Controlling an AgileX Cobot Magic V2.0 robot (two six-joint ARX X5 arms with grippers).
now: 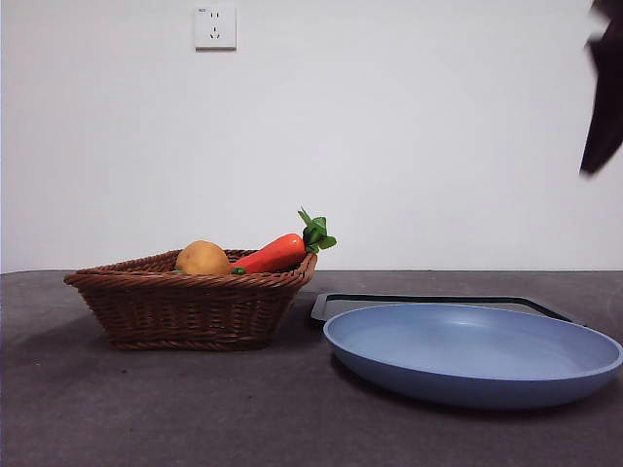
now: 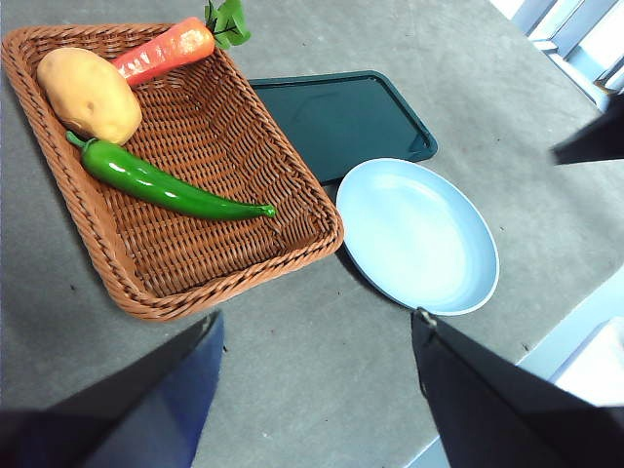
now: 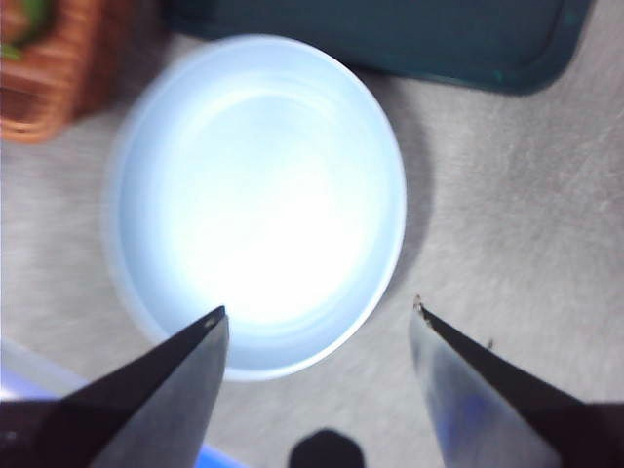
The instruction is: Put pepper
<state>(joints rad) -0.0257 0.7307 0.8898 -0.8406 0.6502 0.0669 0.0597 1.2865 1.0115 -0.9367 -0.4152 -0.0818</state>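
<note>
The green pepper [image 2: 171,185] lies inside the wicker basket [image 2: 68,210], beside a potato [image 2: 90,95] and a carrot [image 2: 161,54]. From the front only a green tip of the pepper [image 1: 238,270] peeks over the basket [image 1: 190,306] rim. My left gripper [image 2: 317,327] is open, high above the table near the basket's corner, holding nothing. Over the blue plate [image 3: 253,195] hovers my right gripper [image 3: 317,312], open and empty. One dark arm tip [image 1: 604,88] shows at the top right of the front view.
The light blue plate [image 1: 472,355] sits right of the basket, with a dark green tray [image 1: 428,302] behind it. The potato [image 1: 202,258] and carrot [image 1: 273,253] rise above the basket rim. A wall socket [image 1: 215,26] is on the white wall.
</note>
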